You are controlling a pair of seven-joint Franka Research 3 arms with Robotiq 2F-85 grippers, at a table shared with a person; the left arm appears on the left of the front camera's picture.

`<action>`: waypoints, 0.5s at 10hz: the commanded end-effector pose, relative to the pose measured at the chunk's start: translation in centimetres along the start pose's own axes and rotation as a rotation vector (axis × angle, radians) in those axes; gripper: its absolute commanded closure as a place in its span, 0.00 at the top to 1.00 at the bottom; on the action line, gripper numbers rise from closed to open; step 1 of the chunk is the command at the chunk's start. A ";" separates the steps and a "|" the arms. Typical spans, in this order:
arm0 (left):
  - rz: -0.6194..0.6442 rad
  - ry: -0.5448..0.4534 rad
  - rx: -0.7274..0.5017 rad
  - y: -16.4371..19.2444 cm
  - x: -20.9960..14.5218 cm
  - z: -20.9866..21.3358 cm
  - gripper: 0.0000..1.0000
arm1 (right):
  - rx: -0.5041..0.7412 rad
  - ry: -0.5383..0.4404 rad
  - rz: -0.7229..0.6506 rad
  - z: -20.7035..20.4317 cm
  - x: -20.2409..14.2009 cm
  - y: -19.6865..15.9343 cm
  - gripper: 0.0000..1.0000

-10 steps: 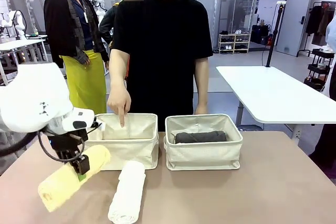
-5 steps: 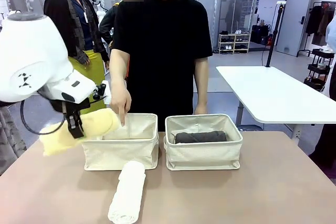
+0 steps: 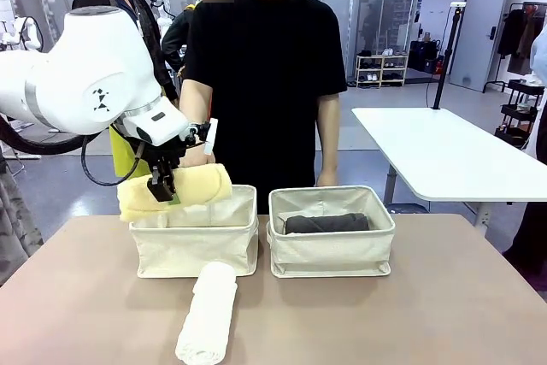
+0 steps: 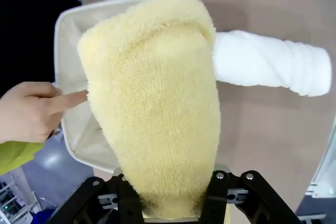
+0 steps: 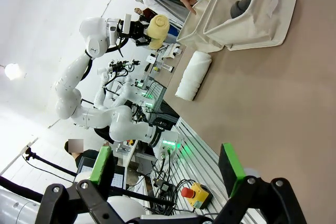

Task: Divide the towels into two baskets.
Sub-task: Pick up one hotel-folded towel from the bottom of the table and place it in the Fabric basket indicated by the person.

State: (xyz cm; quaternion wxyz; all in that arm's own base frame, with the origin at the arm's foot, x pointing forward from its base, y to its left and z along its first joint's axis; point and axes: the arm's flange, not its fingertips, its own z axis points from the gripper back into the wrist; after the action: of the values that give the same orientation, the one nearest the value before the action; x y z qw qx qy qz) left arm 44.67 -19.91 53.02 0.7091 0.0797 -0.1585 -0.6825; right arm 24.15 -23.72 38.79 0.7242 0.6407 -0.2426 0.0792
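Two baskets sit side by side on the table (image 3: pixel 444 314), right in front of the person standing at the far side. The right basket (image 3: pixel 333 256) has the dark grey towel (image 3: pixel 326 223) lying lengthwise inside it.

The left fingers (image 3: pixel 161 187) are clamped tight on the pale yellow towel (image 3: pixel 195 187), gripping it near its middle. The roll hangs roughly level just above the rim of the left basket (image 3: pixel 195 250), over its opening, with one end poking out a bit past the basket's left side. In the left wrist view the yellow roll stretches away from the fingers across the basket's mouth. There the person's hand (image 4: pixel 29 111) is at the basket's edge, index finger pointing in, its tip just beside the towel.

The white towel (image 3: pixel 208 314) lies on the table on the robot's side of the left basket, slightly angled. Its far end is right up by the basket's front wall, though I can't tell if they actually touch.

The right fingers (image 5: pixel 231 169) are spread wide with nothing between them, well apart from the baskets.
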 end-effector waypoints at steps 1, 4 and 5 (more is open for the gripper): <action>-0.013 0.045 0.026 -1.0 -0.8 0.4 0.43 | 0.003 -0.001 -0.004 0.0 -0.1 0.5 1.00; -0.132 -0.043 0.052 0.6 0.4 -1.0 0.43 | 0.003 -0.001 -0.004 0.0 -0.1 0.5 1.00; -0.172 -0.075 0.035 2.0 1.0 -1.6 0.43 | 0.003 -0.001 -0.004 0.0 -0.1 0.5 1.00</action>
State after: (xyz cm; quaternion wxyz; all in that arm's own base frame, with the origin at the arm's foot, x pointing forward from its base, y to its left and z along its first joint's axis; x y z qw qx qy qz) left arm 45.35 -20.76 52.31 0.6731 0.0935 -0.1656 -0.7146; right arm 24.14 -23.72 38.79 0.7242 0.6406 -0.2427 0.0791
